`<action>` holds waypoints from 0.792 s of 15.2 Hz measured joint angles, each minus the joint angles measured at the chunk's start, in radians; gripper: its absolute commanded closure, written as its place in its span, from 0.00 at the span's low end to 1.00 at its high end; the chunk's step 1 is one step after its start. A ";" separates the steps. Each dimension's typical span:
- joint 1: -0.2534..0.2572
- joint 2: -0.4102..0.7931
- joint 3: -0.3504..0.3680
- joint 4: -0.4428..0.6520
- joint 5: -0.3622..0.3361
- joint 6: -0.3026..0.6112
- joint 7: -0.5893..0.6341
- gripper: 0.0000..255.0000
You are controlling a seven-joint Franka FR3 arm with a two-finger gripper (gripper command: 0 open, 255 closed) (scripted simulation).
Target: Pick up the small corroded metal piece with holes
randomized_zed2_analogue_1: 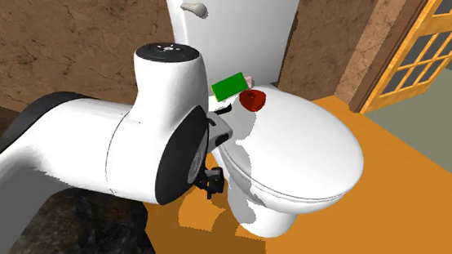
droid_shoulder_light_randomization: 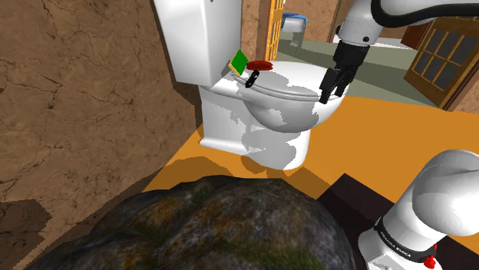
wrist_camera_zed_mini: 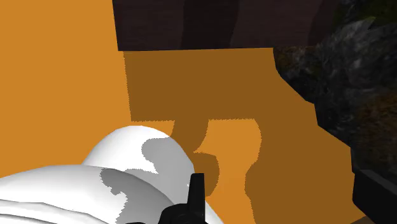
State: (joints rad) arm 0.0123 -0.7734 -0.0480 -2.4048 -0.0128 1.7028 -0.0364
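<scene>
The small dark metal piece (droid_shoulder_light_randomization: 251, 79) lies at the back of the white toilet's closed lid (droid_shoulder_light_randomization: 295, 80), between a green block (droid_shoulder_light_randomization: 239, 60) and a red bowl-shaped object (droid_shoulder_light_randomization: 261, 65). In the second exterior view the dark piece (randomized_zed2_analogue_1: 224, 110) sits just below the green block (randomized_zed2_analogue_1: 229, 86), beside the red object (randomized_zed2_analogue_1: 255, 99). My black gripper (droid_shoulder_light_randomization: 331, 92) hangs at the front of the lid, well away from the piece, toward the shoulder view's right. In the wrist view its fingers (wrist_camera_zed_mini: 196, 191) stand wide apart, one of them by the toilet's white edge (wrist_camera_zed_mini: 127, 159), with nothing held.
The toilet's tank (droid_shoulder_light_randomization: 199, 34) stands against a brown wall (droid_shoulder_light_randomization: 77, 92). A large dark mossy rock (droid_shoulder_light_randomization: 207, 226) lies in front of the toilet on the orange floor (droid_shoulder_light_randomization: 368, 146). A wooden glazed door (randomized_zed2_analogue_1: 417, 54) stands off to one side. My white arm (randomized_zed2_analogue_1: 108, 151) blocks part of the second exterior view.
</scene>
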 measured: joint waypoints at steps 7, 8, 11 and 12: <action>-0.031 0.186 0.092 0.118 0.042 0.079 0.225 0.00; -0.038 0.221 0.106 0.140 0.046 0.093 0.269 0.00; -0.060 0.330 0.151 0.227 0.049 0.121 0.406 0.00; -0.068 0.369 0.164 0.264 0.047 0.124 0.450 0.00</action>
State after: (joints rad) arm -0.0556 -0.4041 0.1155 -2.1407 0.0347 1.8264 0.4133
